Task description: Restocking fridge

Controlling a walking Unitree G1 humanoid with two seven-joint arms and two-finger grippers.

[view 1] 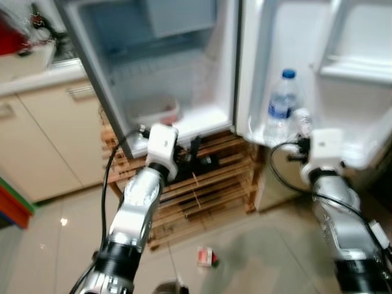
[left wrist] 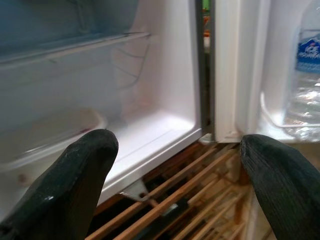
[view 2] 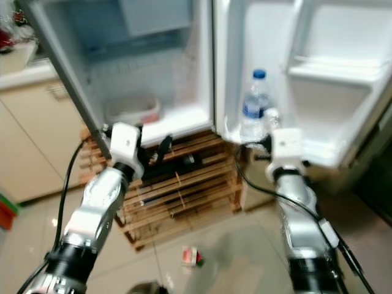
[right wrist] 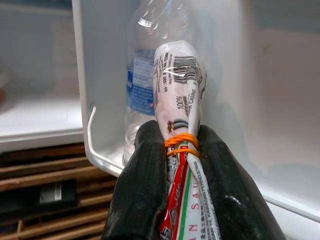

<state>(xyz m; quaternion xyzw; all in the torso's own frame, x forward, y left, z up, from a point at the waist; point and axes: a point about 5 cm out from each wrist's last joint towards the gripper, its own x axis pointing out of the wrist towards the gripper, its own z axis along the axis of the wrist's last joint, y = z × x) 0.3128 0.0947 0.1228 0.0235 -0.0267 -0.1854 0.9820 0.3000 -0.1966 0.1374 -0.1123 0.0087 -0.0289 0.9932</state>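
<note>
**Two grippers up at an open fridge, right one holding a packet**

Two arms are raised in front of the open fridge (view 1: 184, 116), which stands on a wooden slatted rack (view 1: 202, 184). Right gripper (right wrist: 182, 165) has its fingers clamped on a wrapped packet (right wrist: 179, 95) bound with orange rubber bands, printed wrapper, looks like a sausage pack but the label is hard to read. Packet is held upright just in front of the lower door shelf (view 1: 361, 156), right beside the water bottle (view 1: 282, 107) standing in that shelf. Left gripper (left wrist: 175, 165) hangs with fingers (left wrist: 75, 175) spread wide apart, gripping nothing, level with the bottom edge of the fridge compartment. Inside, low down, sits a pale tray (view 1: 160, 113). On the tiled floor (view 1: 269, 257) lies a small red-and-green carton (view 1: 207, 257), well apart from both grippers. Cream cabinets (view 1: 43, 141) at left.
</note>
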